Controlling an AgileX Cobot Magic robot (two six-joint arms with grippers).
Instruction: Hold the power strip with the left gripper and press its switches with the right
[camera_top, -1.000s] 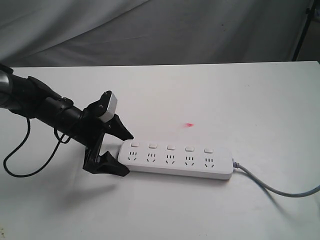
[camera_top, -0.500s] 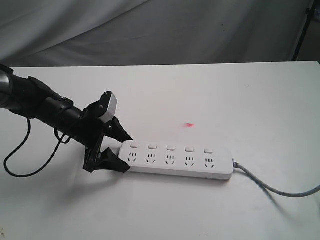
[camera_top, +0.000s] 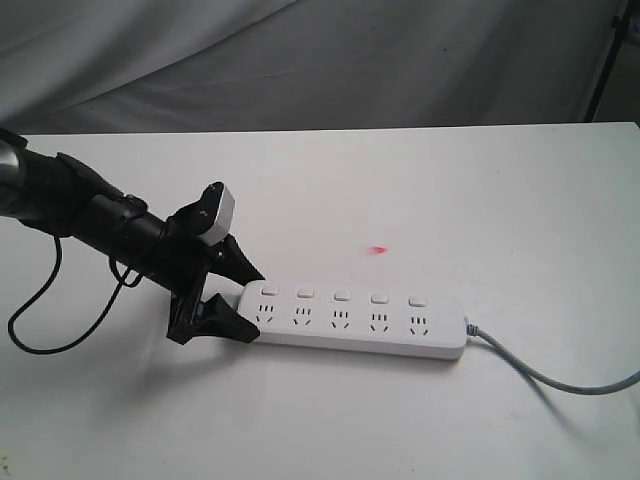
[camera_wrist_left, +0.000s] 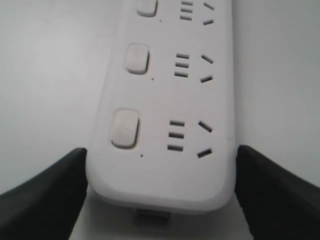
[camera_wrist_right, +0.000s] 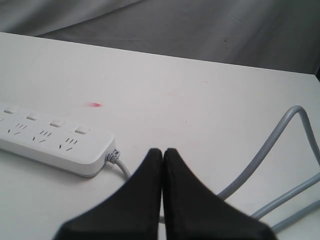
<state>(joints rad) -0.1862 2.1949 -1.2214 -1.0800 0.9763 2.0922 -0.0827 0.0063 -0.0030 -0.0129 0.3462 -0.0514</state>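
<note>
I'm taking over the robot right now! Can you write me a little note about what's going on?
Left gripper: closed, fingers on either side of the power strip end, clamping it.
Right gripper: shut, away from the strip, near its grey cord.
Done: left gripper lined up on the strip.
Left: press the switches with the right.

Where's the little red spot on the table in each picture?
Exterior view: the red spot lies on the table, just beyond the switch side of the power strip, apart from it.
Left wrist view: not in it; only the strip's end, flanked by the left gripper.
Right wrist view: the red spot is beyond the strip, far from the shut right gripper.
Shared landmark: the power strip, seen in all three.
</note>
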